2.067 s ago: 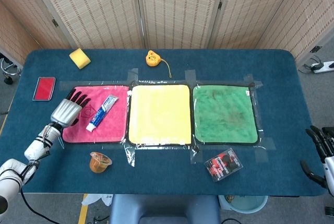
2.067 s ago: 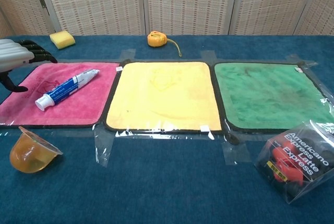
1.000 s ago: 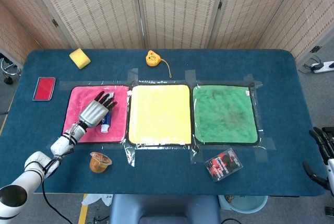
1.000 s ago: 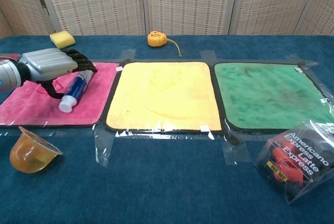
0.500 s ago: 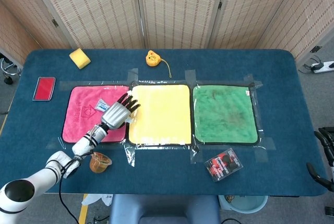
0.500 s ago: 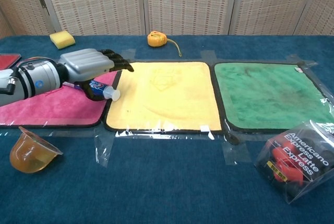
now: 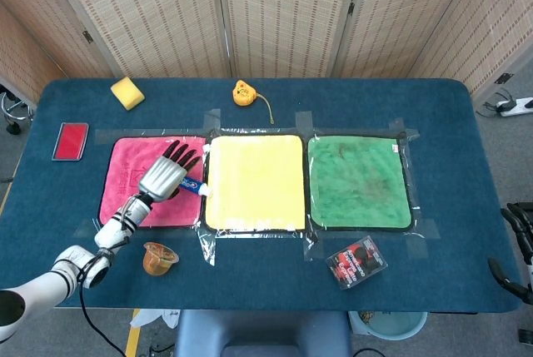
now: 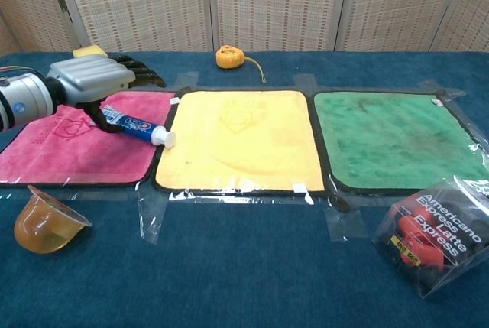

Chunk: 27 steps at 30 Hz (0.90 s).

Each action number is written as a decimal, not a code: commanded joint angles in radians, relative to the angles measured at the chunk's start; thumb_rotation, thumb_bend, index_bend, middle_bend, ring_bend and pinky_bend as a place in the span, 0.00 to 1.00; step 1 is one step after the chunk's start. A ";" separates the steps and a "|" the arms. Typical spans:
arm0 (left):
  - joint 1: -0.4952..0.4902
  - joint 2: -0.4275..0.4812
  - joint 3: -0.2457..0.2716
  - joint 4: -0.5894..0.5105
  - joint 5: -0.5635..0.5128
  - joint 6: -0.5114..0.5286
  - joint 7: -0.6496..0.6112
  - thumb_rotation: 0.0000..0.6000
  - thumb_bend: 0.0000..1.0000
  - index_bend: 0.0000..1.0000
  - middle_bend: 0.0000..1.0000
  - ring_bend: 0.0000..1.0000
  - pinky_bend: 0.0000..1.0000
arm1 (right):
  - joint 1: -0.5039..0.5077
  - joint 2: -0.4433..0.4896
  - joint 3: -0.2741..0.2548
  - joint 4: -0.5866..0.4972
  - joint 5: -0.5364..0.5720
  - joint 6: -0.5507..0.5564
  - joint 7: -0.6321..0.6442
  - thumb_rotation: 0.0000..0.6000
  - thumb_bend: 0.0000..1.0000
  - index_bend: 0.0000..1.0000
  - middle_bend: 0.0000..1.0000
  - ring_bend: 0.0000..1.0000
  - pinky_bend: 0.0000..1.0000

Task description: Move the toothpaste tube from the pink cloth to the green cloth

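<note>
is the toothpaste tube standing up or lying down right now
Lying down. The tube lies flat on the pink cloth, cap end over the yellow cloth's edge, left hand over its tail.

A lab: taped cloths on a blue table [image 7: 450, 124], folding screens [image 7: 275, 16] behind.

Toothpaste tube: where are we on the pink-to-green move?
Done: nothing delivered; the green cloth is bare. In hand: the left hand is over the toothpaste tube, which lies at the pink cloth's right edge, cap toward the yellow cloth; whether it is gripped is unclear. Left: carry it across the yellow cloth and set it on green.
</note>
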 commanded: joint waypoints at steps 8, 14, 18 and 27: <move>0.010 -0.057 -0.010 0.144 -0.060 -0.069 -0.010 1.00 0.31 0.18 0.12 0.07 0.00 | -0.009 0.005 -0.001 -0.012 -0.002 0.013 -0.015 1.00 0.38 0.07 0.11 0.15 0.08; -0.013 -0.103 -0.018 0.210 -0.068 -0.105 -0.004 1.00 0.32 0.20 0.12 0.08 0.00 | -0.013 0.007 -0.001 -0.018 -0.003 0.018 -0.021 1.00 0.38 0.07 0.11 0.16 0.08; -0.029 -0.129 -0.026 0.243 -0.074 -0.120 0.009 1.00 0.34 0.24 0.12 0.09 0.00 | -0.015 0.008 -0.001 -0.018 -0.001 0.019 -0.022 1.00 0.38 0.07 0.11 0.15 0.08; -0.074 -0.188 -0.058 0.294 -0.092 -0.131 0.049 1.00 0.36 0.25 0.12 0.10 0.00 | -0.022 0.011 0.000 -0.017 0.004 0.024 -0.021 1.00 0.38 0.07 0.11 0.15 0.08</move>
